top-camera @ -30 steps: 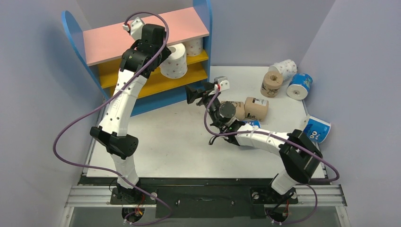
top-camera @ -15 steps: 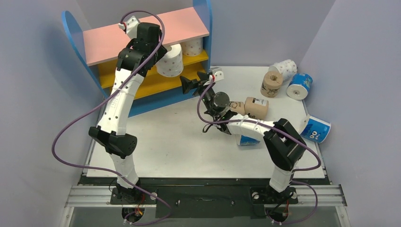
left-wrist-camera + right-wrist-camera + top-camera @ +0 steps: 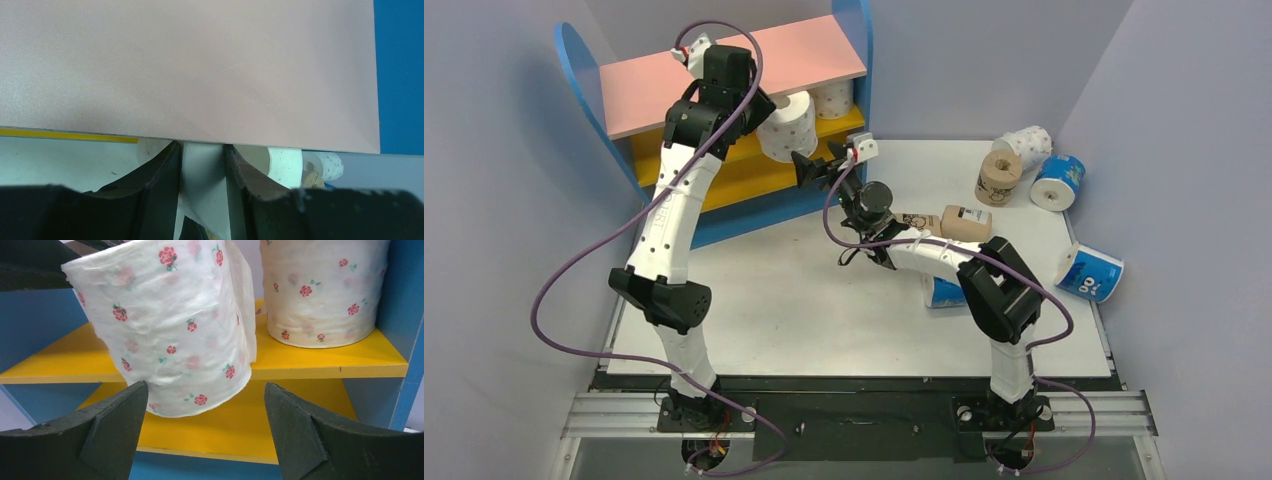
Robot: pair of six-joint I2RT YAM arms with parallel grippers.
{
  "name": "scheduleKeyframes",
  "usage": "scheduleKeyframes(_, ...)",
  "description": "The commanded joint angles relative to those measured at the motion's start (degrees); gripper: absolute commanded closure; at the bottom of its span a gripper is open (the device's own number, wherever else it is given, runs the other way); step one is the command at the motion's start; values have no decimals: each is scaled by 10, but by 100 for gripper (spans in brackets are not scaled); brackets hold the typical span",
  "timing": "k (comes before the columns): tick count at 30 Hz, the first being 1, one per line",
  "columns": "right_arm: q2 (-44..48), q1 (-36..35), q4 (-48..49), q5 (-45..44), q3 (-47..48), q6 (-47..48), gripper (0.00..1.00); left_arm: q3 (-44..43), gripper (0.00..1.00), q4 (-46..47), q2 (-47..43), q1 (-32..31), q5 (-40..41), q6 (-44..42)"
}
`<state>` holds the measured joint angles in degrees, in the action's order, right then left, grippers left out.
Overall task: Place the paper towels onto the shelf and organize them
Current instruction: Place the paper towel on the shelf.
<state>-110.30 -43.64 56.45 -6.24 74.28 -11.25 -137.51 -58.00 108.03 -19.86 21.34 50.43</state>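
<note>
Grey walls surround the table point(image 3: 774, 290). My left claw point(image 3: 200, 150), clenched on a flowered paper roll point(image 3: 789, 125), has carried it up before the shelf's point(image 3: 724, 85) upper yellow board point(image 3: 310, 362). My right claw point(image 3: 809, 168), spread and empty, has moved in beneath to help.

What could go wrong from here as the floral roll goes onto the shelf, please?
The floral roll hangs tilted in the left gripper, in front of the upper yellow board; it may catch on the edge. Its loose flap could snag the standing roll. The open right gripper, close by, might knock it.
</note>
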Motion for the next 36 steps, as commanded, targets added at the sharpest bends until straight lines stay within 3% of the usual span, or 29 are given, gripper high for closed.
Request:
scheduleKeyframes(1,-8,4,29,12,42,4,18,-28,99,60,5,8,-18,13)
scheduleKeyframes(13,-47,7,1,6,105,14,18,-29,86,51,12,8,-25,12)
scheduleKeyframes(31,-73,11,-40,-4,168,3,18,24,40,71,-30,8,-40,-5)
scheduleKeyframes(36,-71,11,-43,-6,170,2,18,56,36,80,-54,6,-48,-3)
